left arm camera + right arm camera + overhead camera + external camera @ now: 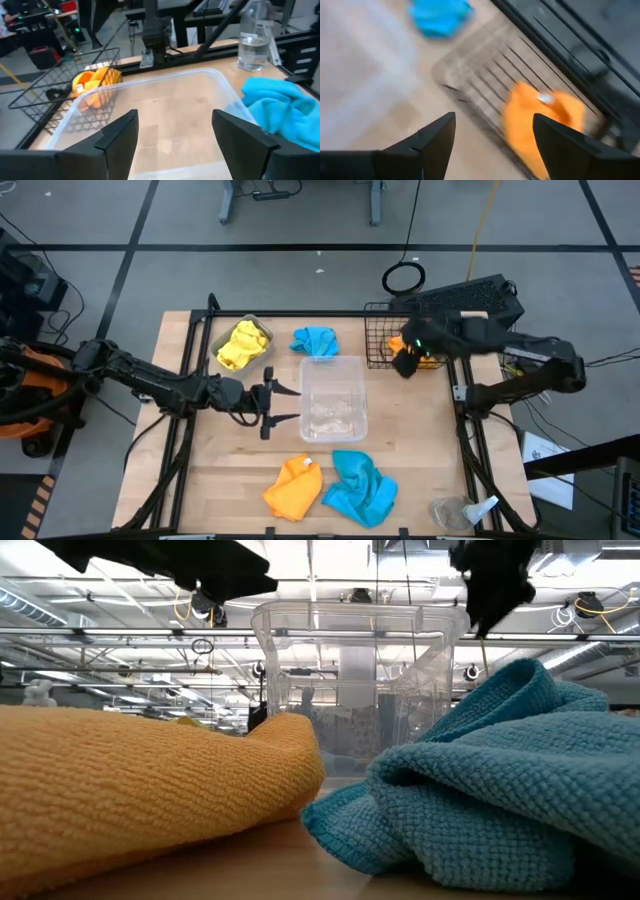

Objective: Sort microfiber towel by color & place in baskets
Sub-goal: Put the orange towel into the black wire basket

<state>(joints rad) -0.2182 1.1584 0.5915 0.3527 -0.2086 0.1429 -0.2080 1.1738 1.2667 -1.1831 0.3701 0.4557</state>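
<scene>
Orange towel [140,795] filling low view only.

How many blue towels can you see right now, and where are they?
2. One blue towel lies on the table beyond the clear tub; the other lies at the near edge beside an orange towel. Neither is in a basket.

towel [242,344] in bin [219,340]

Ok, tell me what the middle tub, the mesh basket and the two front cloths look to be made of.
Tub: clear, glossy plastic; the table shows through it.
Mesh basket: thin dark wire, apparently metal, in an open grid.
Orange cloth and blue cloth: soft looped pile, likely microfiber, matte.
</scene>
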